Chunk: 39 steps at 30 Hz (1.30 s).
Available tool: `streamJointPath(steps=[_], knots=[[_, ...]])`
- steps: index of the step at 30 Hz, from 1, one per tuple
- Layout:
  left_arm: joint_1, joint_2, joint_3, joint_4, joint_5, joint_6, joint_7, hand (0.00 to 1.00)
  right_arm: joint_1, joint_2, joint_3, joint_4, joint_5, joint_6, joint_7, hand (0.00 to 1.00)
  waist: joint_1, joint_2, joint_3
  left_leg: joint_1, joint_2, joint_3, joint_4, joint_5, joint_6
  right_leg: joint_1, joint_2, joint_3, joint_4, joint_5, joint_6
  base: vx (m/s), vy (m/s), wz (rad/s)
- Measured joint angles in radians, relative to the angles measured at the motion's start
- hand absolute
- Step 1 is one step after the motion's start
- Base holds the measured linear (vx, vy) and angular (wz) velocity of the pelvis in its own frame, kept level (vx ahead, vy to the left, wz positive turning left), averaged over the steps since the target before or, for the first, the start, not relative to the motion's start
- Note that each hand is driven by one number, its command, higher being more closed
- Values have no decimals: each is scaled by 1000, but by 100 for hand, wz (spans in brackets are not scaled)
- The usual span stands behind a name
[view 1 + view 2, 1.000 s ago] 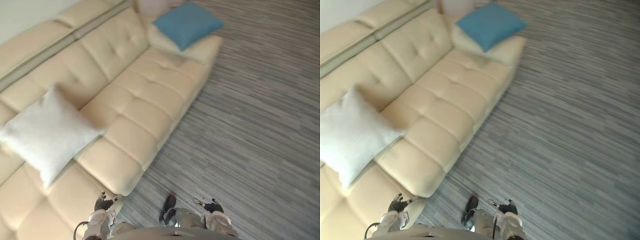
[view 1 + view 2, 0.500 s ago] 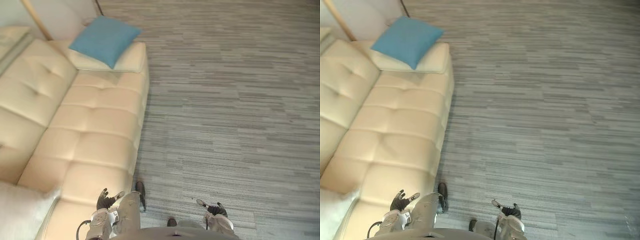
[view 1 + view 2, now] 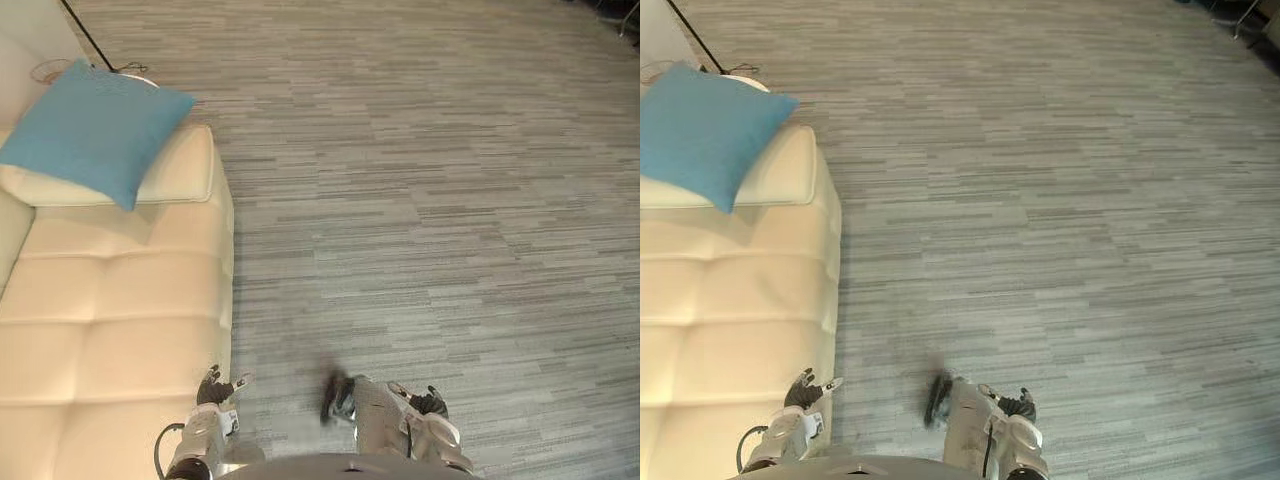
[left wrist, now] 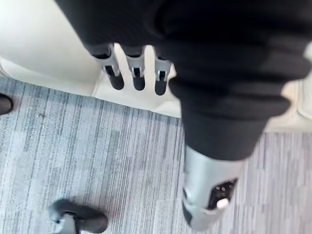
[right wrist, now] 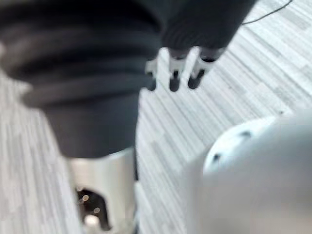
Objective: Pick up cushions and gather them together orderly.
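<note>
Fingers (image 4: 138,80) on the left hand (image 3: 212,388) are hanging straight and relaxed, holding nothing, just above the front edge of a cream tufted sofa (image 3: 110,310), at the lower left of the head views. Fingers (image 5: 174,80) on the right hand (image 3: 430,402) are likewise hanging loose and empty over the grey striped carpet (image 3: 420,200), low and to the right, apart from the sofa. A blue cushion (image 3: 95,130) is lying tilted on the sofa's padded far end, at the upper left, well away from both hands, with one corner reaching toward the seat
</note>
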Motion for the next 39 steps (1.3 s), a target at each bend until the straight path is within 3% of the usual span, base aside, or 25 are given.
streamJointPath(steps=[1,2,4,5,6,8,12,13,14,15,16,18,19,20,21,23,25,27,29,31,32,33,34,35,39], knots=[[-10,-18,3,17,10,1,-1,0,-35,-34,4,21,-11,1,0,0,0,43,1,-16,37,-39,48,29,-27,-7,23,-6,65,-70,-10,608,-233,19],[-11,-25,12,16,14,1,0,0,-41,-38,3,22,-11,2,0,0,3,49,4,-25,42,-51,80,46,-28,-4,24,-11,83,-92,-21,581,-212,3],[-12,-43,56,7,19,1,1,0,-42,-32,11,18,-10,2,0,0,8,60,14,-134,70,-94,342,163,-13,55,33,-35,94,-160,-28,613,-226,26],[-8,-57,73,-4,18,1,1,0,-35,-35,15,18,-9,2,-1,0,12,70,30,-250,113,-123,623,226,-9,140,44,-58,61,-191,-37,495,-160,35],[-5,-59,80,-39,17,-2,0,0,-32,-33,31,18,-8,2,-3,0,31,69,34,-352,146,-104,828,198,-8,212,56,-68,40,-214,-42,442,-109,21],[-7,-57,76,-83,16,-9,0,0,-36,-16,50,16,-5,-1,-3,0,51,50,46,-478,160,-32,909,153,10,329,52,-79,-22,-239,-30,451,-72,7],[-6,-64,69,-110,4,-16,-1,0,-26,-9,51,14,12,-2,-3,0,65,54,42,-613,144,112,630,97,40,470,36,-121,-136,-265,16,428,71,36],[-6,-63,69,-112,-3,-18,-1,0,-16,-8,47,14,11,0,-4,0,68,50,42,-617,108,166,412,104,38,517,19,-148,-170,-276,44,360,112,48],[-5,-63,69,-111,-3,-18,-1,0,-14,-9,45,14,11,1,-5,0,70,47,40,-612,90,179,327,121,31,527,12,-155,-176,-282,55,477,168,48],[2,-64,69,-108,-4,-17,-1,0,-13,-13,39,15,11,1,-7,0,77,49,33,-596,59,189,145,185,26,545,7,-159,-184,-298,78,505,198,15],[1,-53,70,-97,-5,-20,-2,0,-22,-18,37,26,11,2,-8,0,89,41,30,-574,30,186,107,287,89,565,-2,-141,-194,-316,93,506,188,18],[-1,-18,80,-77,-15,-20,-2,0,-30,15,28,26,2,5,-5,0,97,-22,3,-581,-20,194,154,201,119,577,-47,-81,-201,-292,96,594,205,16],[-1,-14,88,-73,-17,-19,-2,0,-30,20,24,25,-1,5,-4,0,101,-30,-1,-577,-25,195,180,177,125,578,-61,-68,-175,-291,105,671,251,15],[0,-6,92,-51,-27,-18,-2,0,-29,22,18,27,-9,6,-1,0,108,-36,-4,-539,-37,198,225,109,127,550,-92,-26,-1,-291,126,545,212,18],[1,0,89,-34,-33,-17,-3,0,-27,21,19,27,-9,6,0,0,105,-37,-4,-497,-54,190,237,71,132,492,-130,3,199,-251,173,543,193,28],[4,6,89,-18,-44,-10,-2,0,-26,21,27,27,-11,6,5,0,82,-37,-5,-446,-79,151,250,41,142,410,-162,30,469,-223,216,499,87,63],[22,6,92,-20,-53,-5,-2,0,-20,21,34,25,-15,6,27,0,74,-34,-4,-347,-86,111,228,30,147,301,-169,10,669,-238,181,480,-2,67],[27,5,92,-23,-62,-5,-2,0,-20,21,41,17,-36,3,32,0,70,-28,-4,-272,-82,73,170,21,134,217,-165,-28,650,-263,134,339,-61,42],[24,1,92,-23,-62,-5,-2,0,-20,18,40,10,-41,1,35,0,62,-20,-4,-227,-72,25,125,-4,100,153,-154,-50,549,-282,126,313,-126,55],[19,-4,99,-23,-62,-5,-2,0,-18,16,39,11,-41,1,35,0,60,-21,-2,-187,-45,-26,105,-24,71,113,-93,5,276,-274,119,399,-315,78],[17,-11,99,-23,-62,-5,-1,0,-13,12,39,14,-41,0,35,0,50,-18,-2,-164,-29,-78,92,-40,40,114,-49,84,89,-229,124,407,-383,90],[15,-12,99,-23,-61,-6,-1,0,-12,11,39,18,-41,0,35,0,45,-21,-2,-157,-25,-99,86,-48,25,118,-36,125,23,-202,129,294,-300,106],[13,-19,102,-20,-61,-6,-1,0,-4,6,38,21,-41,3,35,0,38,-22,-1,-152,-21,-147,85,-64,-2,137,-23,163,-23,-78,144,369,-366,102],[13,-44,115,-12,-60,-8,-2,0,2,-17,22,28,-42,6,36,0,49,10,-11,-138,-1,-218,64,-57,-8,148,-6,124,24,-131,124,359,-351,92],[25,-76,144,-19,-60,-9,0,0,17,-32,5,29,-42,6,35,0,40,40,-19,-150,23,-278,129,-15,-52,172,-37,28,159,-263,67,346,-318,82]])
